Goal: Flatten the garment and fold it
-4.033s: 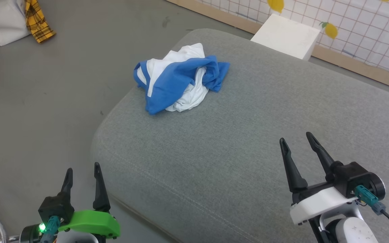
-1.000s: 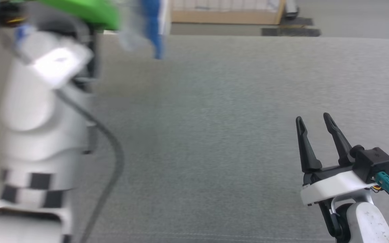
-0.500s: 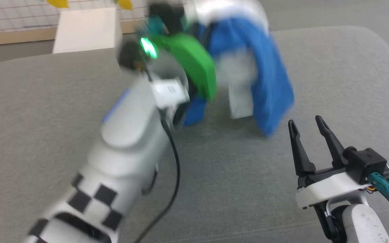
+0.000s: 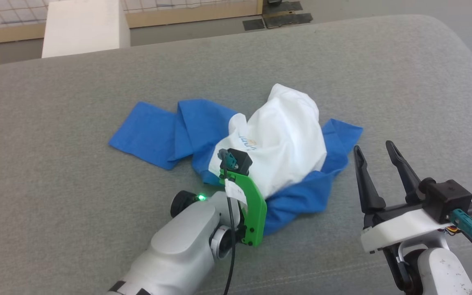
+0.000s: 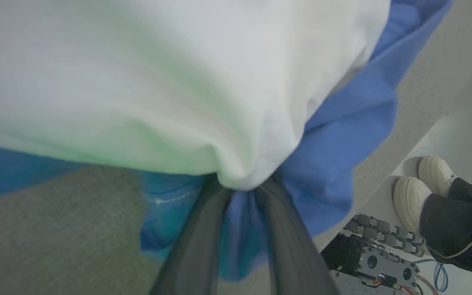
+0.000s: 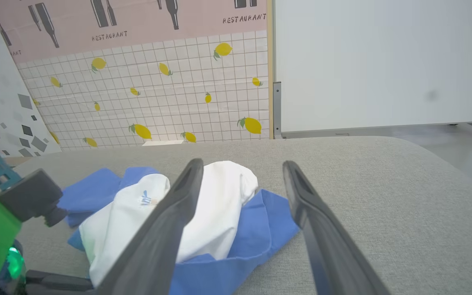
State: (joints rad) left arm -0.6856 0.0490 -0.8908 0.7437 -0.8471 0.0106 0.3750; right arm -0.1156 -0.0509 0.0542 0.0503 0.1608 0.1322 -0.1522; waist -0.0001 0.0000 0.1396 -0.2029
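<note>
The garment (image 4: 285, 135) lies in a loose heap on the grey cushion (image 4: 96, 225), its white body puffed up in the middle and blue sleeves spread to either side. Small light-blue lettering shows on the white cloth. My left gripper (image 5: 244, 186) reaches into the heap's near edge, its fingers close together with a gathered fold of white cloth (image 5: 178, 82) between the tips. In the head view its green mount (image 4: 252, 205) hides those fingers. My right gripper (image 4: 377, 147) hovers open and empty just right of the heap, and the garment (image 6: 219, 196) lies ahead of its fingers.
The cushion's curved edge runs down the right. A white box (image 4: 82, 26) stands behind it at the far left. A person's pale shoes (image 5: 412, 196) stand on the floor beside the robot's base (image 5: 375, 262). A lemon-tiled wall (image 6: 158, 102) and white panel (image 6: 383, 61) rise beyond.
The camera has swung. My left arm carried the garment through the air and brought it down onto the cushion, where it now rests spread out. The right gripper stayed open.
</note>
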